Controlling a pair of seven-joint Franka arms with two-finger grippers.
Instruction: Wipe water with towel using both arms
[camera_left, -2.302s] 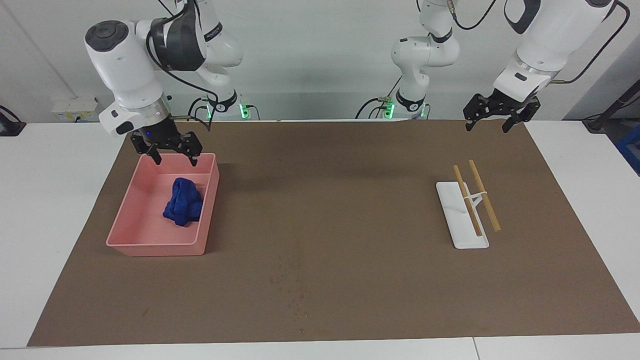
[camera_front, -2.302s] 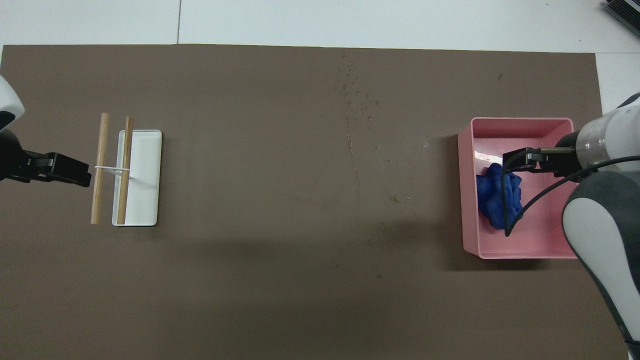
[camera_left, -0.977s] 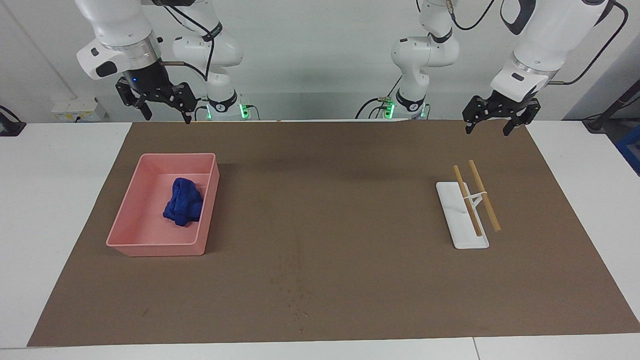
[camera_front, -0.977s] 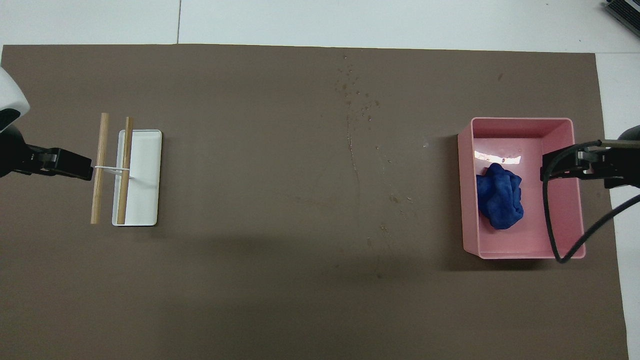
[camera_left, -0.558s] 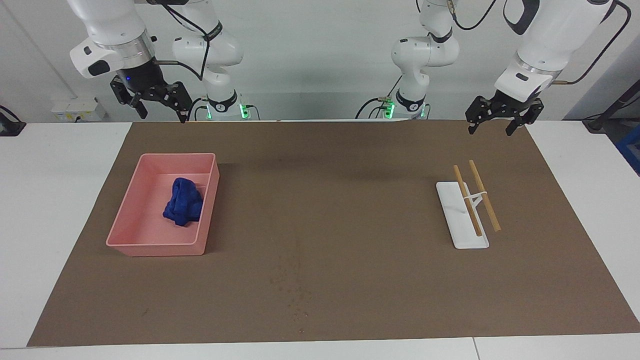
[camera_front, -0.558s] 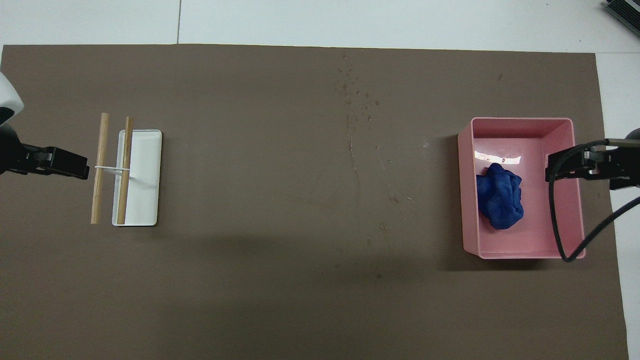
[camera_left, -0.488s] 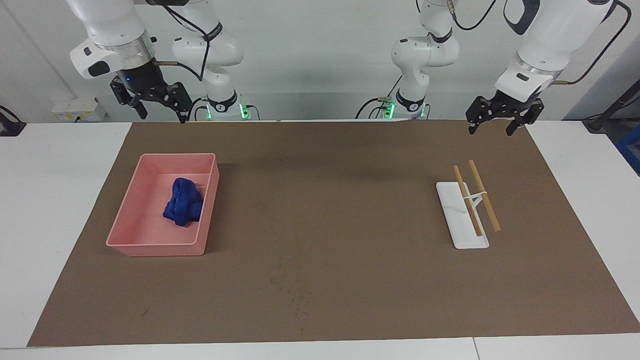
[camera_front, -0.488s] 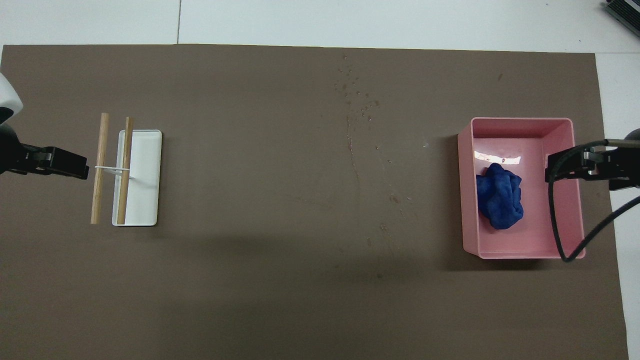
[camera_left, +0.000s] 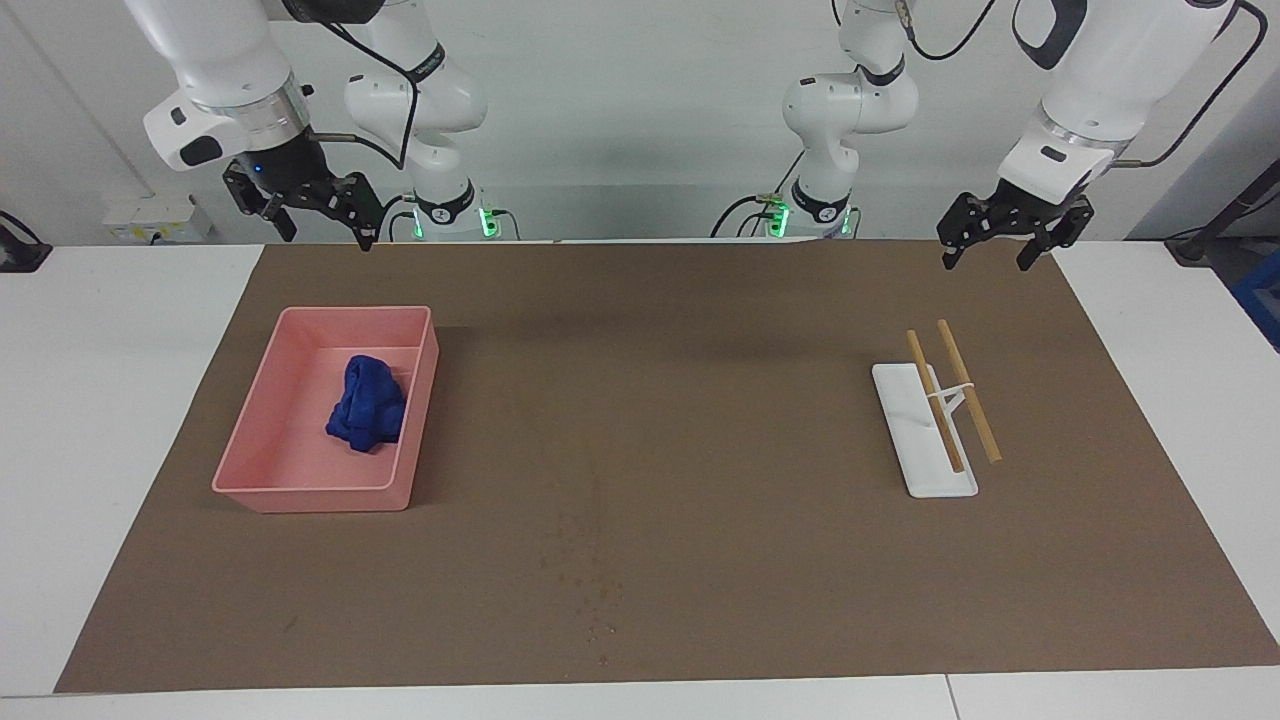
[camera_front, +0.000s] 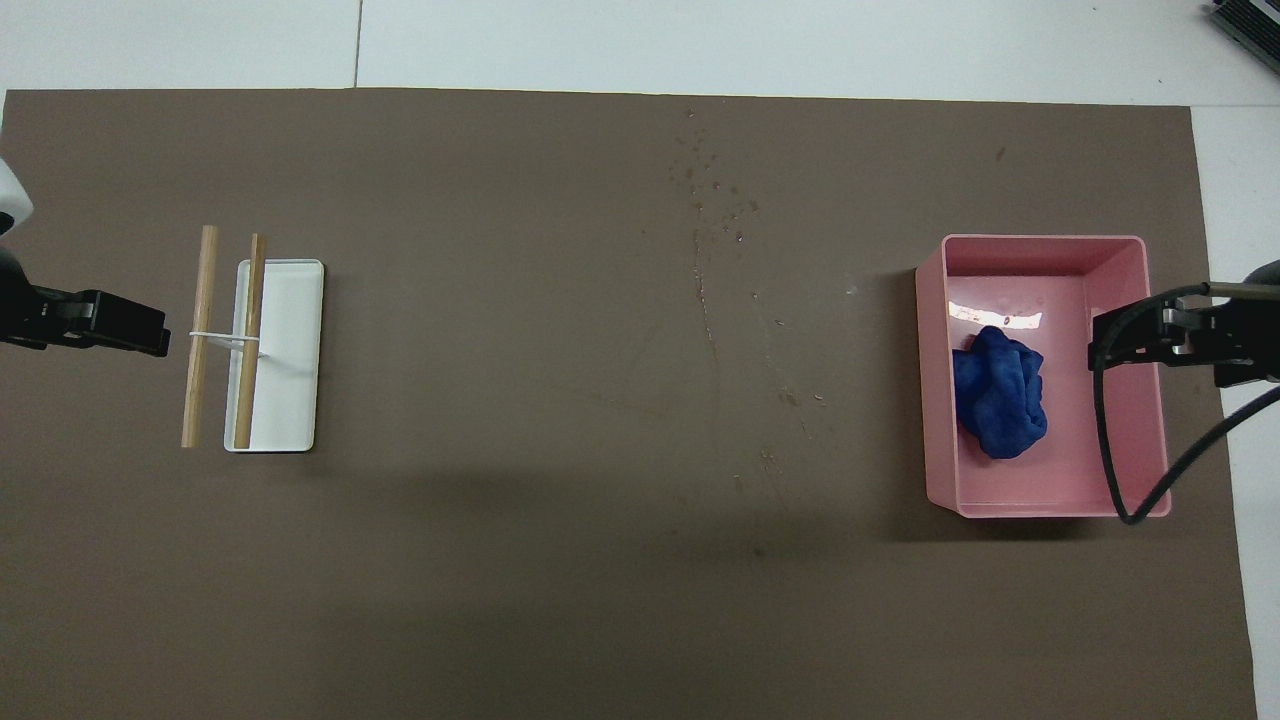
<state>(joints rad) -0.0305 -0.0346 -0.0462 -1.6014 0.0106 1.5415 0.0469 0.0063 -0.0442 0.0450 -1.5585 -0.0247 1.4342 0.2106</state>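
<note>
Here one blue towel (camera_left: 367, 404) lies in one pink tray (camera_left: 262, 425); both grippers, right gripper (camera_left: 318, 222) and left gripper (camera_left: 990, 243), hang with jaws spread, empty.

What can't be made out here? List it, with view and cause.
1. Towel: bunched in the tray, its underside and folds hidden in both views.
2. Water: only tiny specks on the mat; too small to tell wet from stained.
3. Facing view: the top edge cuts off the left arm and right arm.
4. Overhead view: the edges cut off all but the left gripper and right gripper.
</note>
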